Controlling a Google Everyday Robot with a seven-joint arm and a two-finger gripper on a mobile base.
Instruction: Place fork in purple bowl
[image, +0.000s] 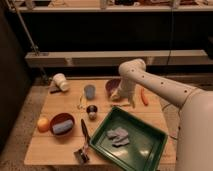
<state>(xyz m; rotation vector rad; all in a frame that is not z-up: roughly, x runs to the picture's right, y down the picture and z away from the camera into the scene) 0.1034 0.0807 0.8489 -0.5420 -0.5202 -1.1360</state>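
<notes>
Handling decides this one: the fork (122, 105) looks thin, stiff and light, probably slick metal, and it lies flat on the table (50, 150) with little edge to catch. It reads as a pale sliver just in front of the purple bowl (113, 87), on the side toward the green tray (150, 128), though it is faint enough that I hold that loosely. The gripper (119, 96) hangs low at the front rim of the purple bowl, right above the sliver; it is open. A pinch across the handle near its middle seems best, so the fork stays level on the short lift into the purple bowl.
</notes>
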